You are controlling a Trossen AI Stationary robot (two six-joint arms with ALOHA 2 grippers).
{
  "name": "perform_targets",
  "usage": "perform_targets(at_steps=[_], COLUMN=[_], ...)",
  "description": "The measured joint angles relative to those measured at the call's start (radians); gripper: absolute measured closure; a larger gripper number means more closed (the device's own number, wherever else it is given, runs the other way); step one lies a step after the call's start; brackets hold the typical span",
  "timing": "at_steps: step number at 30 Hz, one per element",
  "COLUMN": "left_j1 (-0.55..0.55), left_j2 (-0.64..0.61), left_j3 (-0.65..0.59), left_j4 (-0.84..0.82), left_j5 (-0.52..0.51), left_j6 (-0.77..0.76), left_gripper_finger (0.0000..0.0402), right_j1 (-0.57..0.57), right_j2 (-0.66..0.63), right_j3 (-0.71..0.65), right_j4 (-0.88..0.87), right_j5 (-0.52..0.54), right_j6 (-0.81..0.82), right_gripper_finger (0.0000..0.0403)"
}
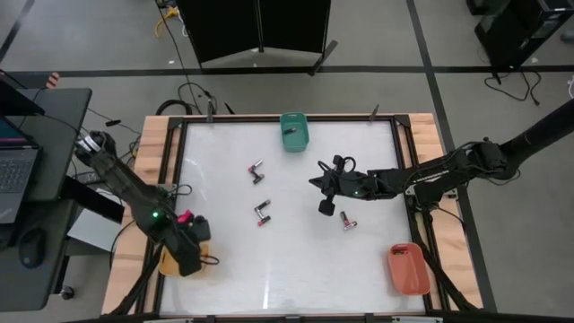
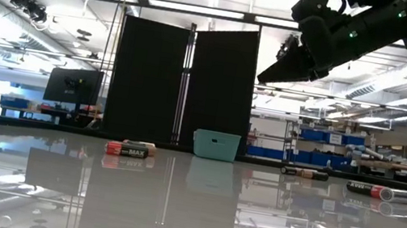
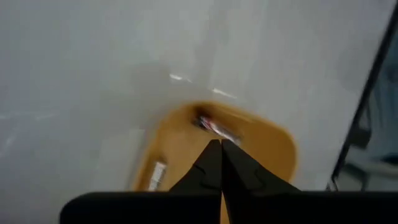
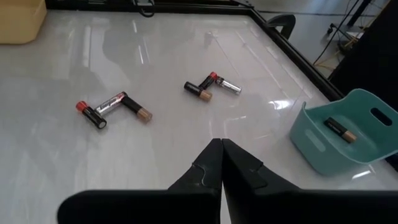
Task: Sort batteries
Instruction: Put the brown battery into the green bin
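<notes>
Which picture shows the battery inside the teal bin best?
The right wrist view: the battery lies plainly inside the teal bin. The high view shows only a dark speck; the low view shows just the bin's wall; the left wrist view misses it.

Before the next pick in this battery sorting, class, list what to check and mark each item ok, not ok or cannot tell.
1. Left gripper shut and empty over the yellow plastic tray: ok.
2. Right gripper shut and empty above the white table: ok.
3. All loose cells sorted: not ok; several batteries lie on the table.
4. Teal plastic bin upright, one battery inside: ok.
5. Red tray contents: cannot tell.
</notes>
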Motion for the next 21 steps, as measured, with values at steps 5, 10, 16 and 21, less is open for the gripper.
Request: perform_targets(at_steps=[5, 10, 16, 21], left_j1=[0.084, 0.188, 0.328, 0.482], left_j2=[-0.012, -0.012, -0.011, 0.034], left_j3=[0.0, 0.0, 0.0, 0.0], left_j4=[-0.063, -0.05, 0.02, 0.177], left_j5=[-0.037, -0.075, -0.175, -0.203], left_j6=[0.016, 0.083, 0.19, 0.349], left_gripper_finger=[0.0397, 0.0397, 0.0397, 0.0398], right_j1=[0.006, 0.008, 0.009, 0.021], right_j2=[0.0, 0.0, 0.0, 0.0], right_j3=[0.0, 0.0, 0.0, 0.0], right_j4=[0.0, -0.005, -0.037, -0.042], right_j5=[0.0, 0.0, 0.0, 0.0], right_j6=[0.012, 0.027, 0.059, 0.069], right_gripper_finger=[0.0389, 0.0387, 0.0389, 0.0386])
